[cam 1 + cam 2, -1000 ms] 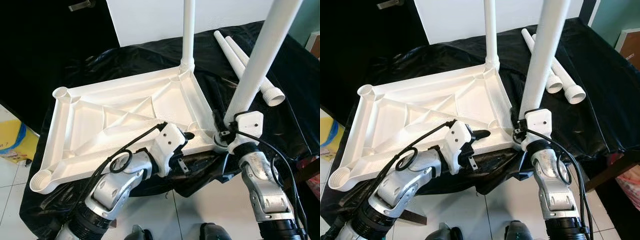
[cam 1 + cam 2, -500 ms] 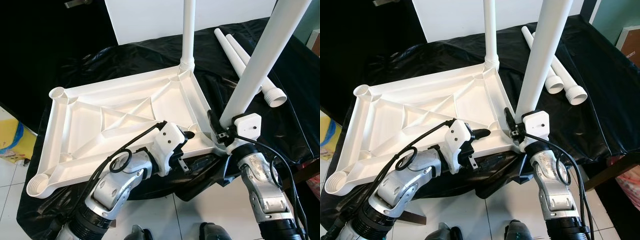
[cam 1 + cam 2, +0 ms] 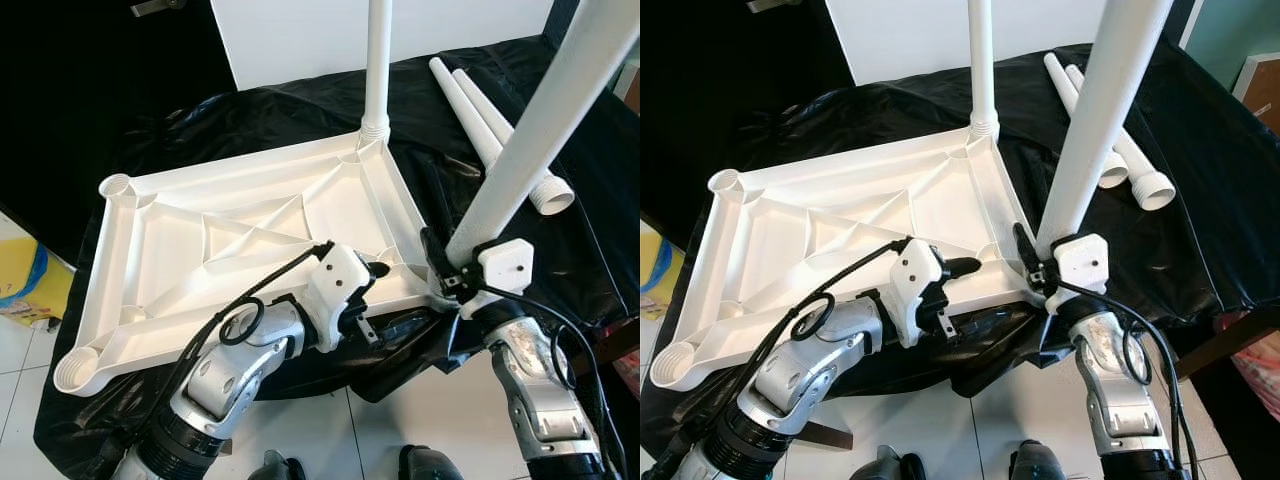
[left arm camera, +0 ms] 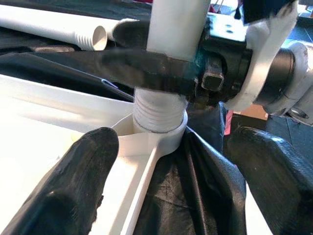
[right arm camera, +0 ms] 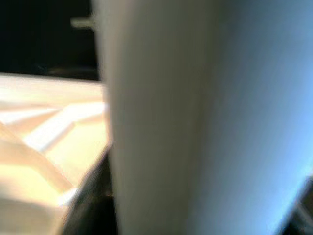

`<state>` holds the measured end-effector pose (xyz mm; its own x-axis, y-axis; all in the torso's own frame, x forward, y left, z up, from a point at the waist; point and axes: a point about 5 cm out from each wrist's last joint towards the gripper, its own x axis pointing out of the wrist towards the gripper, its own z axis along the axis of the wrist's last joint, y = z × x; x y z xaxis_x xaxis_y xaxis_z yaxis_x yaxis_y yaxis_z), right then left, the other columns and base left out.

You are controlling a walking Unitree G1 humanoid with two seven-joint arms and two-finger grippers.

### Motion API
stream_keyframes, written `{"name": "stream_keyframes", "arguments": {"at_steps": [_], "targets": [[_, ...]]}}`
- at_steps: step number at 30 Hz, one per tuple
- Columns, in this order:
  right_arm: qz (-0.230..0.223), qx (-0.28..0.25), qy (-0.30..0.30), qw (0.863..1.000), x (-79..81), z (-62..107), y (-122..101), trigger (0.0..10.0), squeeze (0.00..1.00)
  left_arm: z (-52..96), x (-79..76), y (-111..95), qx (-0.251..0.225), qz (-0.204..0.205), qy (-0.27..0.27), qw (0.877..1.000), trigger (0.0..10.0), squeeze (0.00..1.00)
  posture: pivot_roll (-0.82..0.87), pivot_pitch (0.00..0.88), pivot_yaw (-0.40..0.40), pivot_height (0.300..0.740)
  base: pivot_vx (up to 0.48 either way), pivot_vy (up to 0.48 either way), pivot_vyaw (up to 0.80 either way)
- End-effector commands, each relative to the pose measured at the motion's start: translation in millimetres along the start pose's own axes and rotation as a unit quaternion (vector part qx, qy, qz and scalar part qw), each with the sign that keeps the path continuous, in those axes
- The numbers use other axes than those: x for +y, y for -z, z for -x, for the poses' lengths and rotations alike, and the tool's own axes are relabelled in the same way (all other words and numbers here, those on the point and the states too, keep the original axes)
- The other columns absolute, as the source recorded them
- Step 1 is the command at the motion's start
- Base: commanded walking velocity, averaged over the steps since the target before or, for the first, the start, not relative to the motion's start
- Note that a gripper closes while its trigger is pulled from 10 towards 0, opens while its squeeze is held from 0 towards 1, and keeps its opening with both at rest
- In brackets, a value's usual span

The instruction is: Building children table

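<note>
**Near-right corner crowded; ribbed middle and left sockets unobstructed**

The upturned white tabletop [image 3: 240, 250] is spread across the black sheet [image 3: 250, 120]. Its near-right corner socket [image 4: 159, 134] is blocked by a leaning table leg [image 3: 1095, 130], clasped low down by the right gripper [image 3: 1032, 262], with the left gripper [image 3: 375, 270] spread just beside it over the near rim. The far-right corner is taken by an upright leg [image 3: 377, 65]. Between the two legs a passage is left along the right rim. The two left corner sockets [image 3: 118, 186] stand open. Beyond the right rim, two loose legs [image 3: 495, 130] lie on the sheet.
</note>
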<state>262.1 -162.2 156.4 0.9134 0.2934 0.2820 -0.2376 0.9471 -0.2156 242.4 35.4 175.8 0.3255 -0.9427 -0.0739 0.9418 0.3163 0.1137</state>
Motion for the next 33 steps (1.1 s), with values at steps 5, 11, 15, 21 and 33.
{"name": "stream_keyframes", "arguments": {"at_steps": [5, 11, 15, 21, 33], "targets": [[-0.012, 0.043, 0.002, 0.999, 2.0, 7.9, 17, 10.0, 0.00, -0.5, -0.6, -2, -0.003, -0.004, 0.019, 1.000, 10.0, 0.00, -0.15, 0.133, 0.099, 0.740, 0.000, 0.000, 0.00], [-0.014, 0.044, 0.001, 0.999, 1.6, 12.1, 17, 10.0, 0.00, -0.6, -1.0, -2, -0.003, -0.004, 0.023, 1.000, 10.0, 0.00, -0.15, 0.134, 0.111, 0.740, 0.000, 0.000, 0.00], [-0.021, 0.051, -0.020, 0.998, 7.1, 13.1, 19, 10.0, 0.00, -0.9, -2.4, -2, -0.001, -0.004, 0.026, 1.000, 10.0, 0.00, -0.15, 0.133, 0.111, 0.740, 0.000, 0.000, 0.00], [-0.051, 0.121, -0.007, 0.991, 5.1, 6.9, 33, 10.0, 0.00, 0.8, -2.5, -2, 0.001, -0.005, 0.027, 1.000, 10.0, 0.00, -0.14, 0.127, 0.109, 0.740, 0.000, 0.000, 0.00], [-0.089, 0.153, 0.013, 0.984, 2.8, 2.3, 34, 10.0, 0.00, 0.6, -4.8, -1, 0.000, -0.005, 0.026, 1.000, 10.0, 0.00, -0.14, 0.116, 0.096, 0.740, 0.000, 0.000, 0.00]]}}
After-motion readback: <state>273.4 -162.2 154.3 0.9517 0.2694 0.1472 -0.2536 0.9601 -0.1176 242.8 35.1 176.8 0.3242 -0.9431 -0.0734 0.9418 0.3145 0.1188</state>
